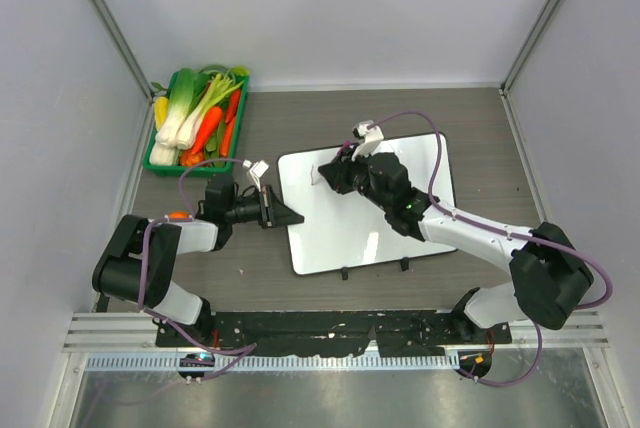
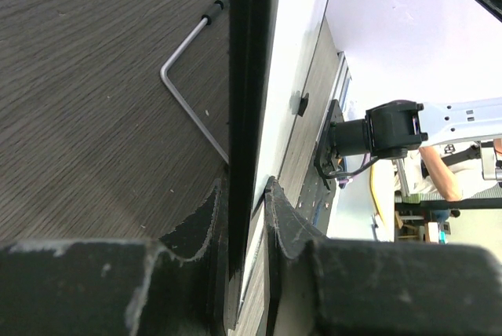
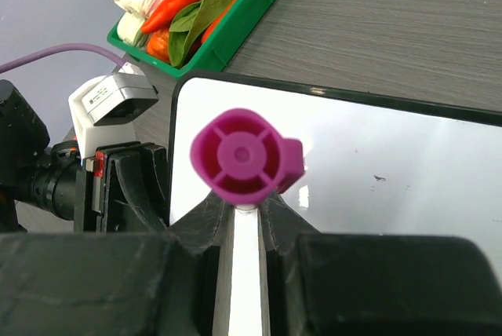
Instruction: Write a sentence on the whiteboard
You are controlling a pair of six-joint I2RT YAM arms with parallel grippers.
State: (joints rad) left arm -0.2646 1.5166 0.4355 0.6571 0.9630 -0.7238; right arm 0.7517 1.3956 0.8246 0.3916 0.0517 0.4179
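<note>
a robotics lab test cell: a left arm point(image 1: 185, 236) and a right arm point(image 1: 480, 233) bolted to a black rail point(image 1: 330, 329) at the edge of a wood-grain table point(image 1: 300, 118), plain grey panels point(image 1: 300, 8) on metal posts point(image 1: 110, 23) boxing it in, purple cables point(image 1: 420, 120) looping loose, a green tray point(image 1: 160, 162) of vegetables.

The flat white rectangular whiteboard point(image 1: 340, 238) looks smooth and glossy; the dark wood-grain worktop point(image 1: 300, 118) is matt; the round magenta marker cap point(image 3: 241, 155) looks like smooth plastic.
</note>
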